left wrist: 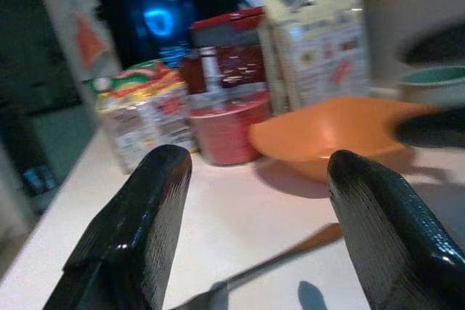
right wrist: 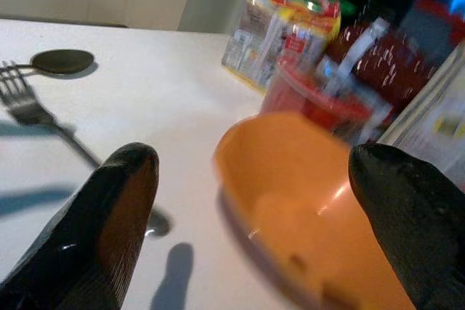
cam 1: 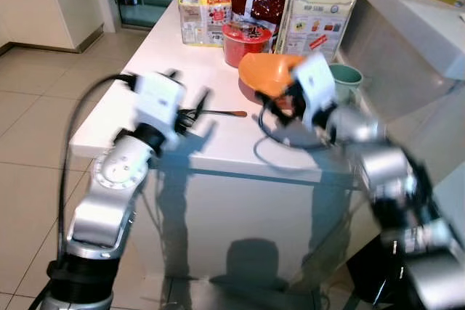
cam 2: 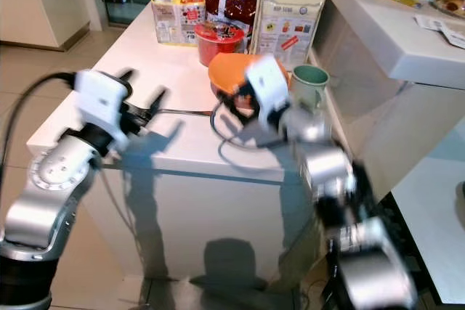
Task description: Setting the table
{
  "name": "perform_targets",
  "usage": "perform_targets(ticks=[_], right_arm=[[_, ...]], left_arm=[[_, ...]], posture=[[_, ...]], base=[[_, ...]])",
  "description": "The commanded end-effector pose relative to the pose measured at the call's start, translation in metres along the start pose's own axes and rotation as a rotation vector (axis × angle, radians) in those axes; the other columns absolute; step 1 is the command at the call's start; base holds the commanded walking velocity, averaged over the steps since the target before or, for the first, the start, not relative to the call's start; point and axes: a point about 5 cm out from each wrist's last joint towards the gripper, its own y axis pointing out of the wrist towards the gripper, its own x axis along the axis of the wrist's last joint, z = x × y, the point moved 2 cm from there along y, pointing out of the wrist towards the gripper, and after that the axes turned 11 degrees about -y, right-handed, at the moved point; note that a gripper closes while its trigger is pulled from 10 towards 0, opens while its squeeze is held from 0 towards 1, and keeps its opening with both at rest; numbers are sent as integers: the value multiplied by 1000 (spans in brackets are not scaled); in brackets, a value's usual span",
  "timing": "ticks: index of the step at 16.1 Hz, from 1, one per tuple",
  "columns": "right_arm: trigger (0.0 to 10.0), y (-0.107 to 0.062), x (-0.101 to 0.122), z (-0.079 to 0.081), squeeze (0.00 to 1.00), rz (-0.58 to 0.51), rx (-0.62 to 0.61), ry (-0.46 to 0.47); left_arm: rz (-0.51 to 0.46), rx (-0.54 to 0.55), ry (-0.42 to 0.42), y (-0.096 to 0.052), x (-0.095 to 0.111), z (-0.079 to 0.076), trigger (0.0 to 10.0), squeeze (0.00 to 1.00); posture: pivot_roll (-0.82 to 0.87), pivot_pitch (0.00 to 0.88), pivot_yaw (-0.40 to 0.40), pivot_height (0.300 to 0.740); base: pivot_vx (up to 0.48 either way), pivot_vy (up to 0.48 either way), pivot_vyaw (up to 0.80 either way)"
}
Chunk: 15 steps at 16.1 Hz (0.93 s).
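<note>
An orange bowl (cam 1: 267,72) sits on the white table (cam 1: 182,56) in front of a red cup (cam 1: 245,41). My right gripper (cam 1: 280,104) is at the bowl's near rim, open; the bowl (right wrist: 305,201) lies between its two wide-spread fingers (right wrist: 116,215). A fork (cam 1: 218,113) lies on the table to the left of the bowl, beside a dark spoon (right wrist: 62,61). My left gripper (cam 1: 189,91) hovers open just above the fork's tines end, with the fork's handle (left wrist: 290,252) showing between its fingers (left wrist: 138,230).
A green mug (cam 1: 346,78) stands right of the bowl. Food cartons (cam 1: 205,9), a tall paper bag (cam 1: 320,12) and dark red packets (cam 1: 258,1) crowd the table's far end. A white counter (cam 1: 414,19) rises on the right. Tiled floor lies to the left.
</note>
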Motion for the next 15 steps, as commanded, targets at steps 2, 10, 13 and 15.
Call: perform_targets(ticks=[2, 10, 13, 15], right_arm=[[10000, 3, -12, -1, 1000, 61, 61, -44], [10000, 28, -34, -16, 0, 315, 231, -419], [9529, 26, -45, -12, 0, 363, 255, -503], [39, 25, -50, -11, 0, 374, 257, -523]], left_arm=[[10, -47, 0, -1, 1, -5, 10000, 0], [89, -174, -21, -10, -3, -17, 10000, 0], [95, -183, -23, -10, -3, -18, 10000, 0], [98, -186, -23, -10, -3, -18, 10000, 0]], posture=[[49, 0, -70, 740], [65, 0, -83, 740], [66, 0, -84, 740], [66, 0, -85, 740]], base=[[0, 0, 0], [0, 0, 0], [0, 0, 0], [0, 0, 0]])
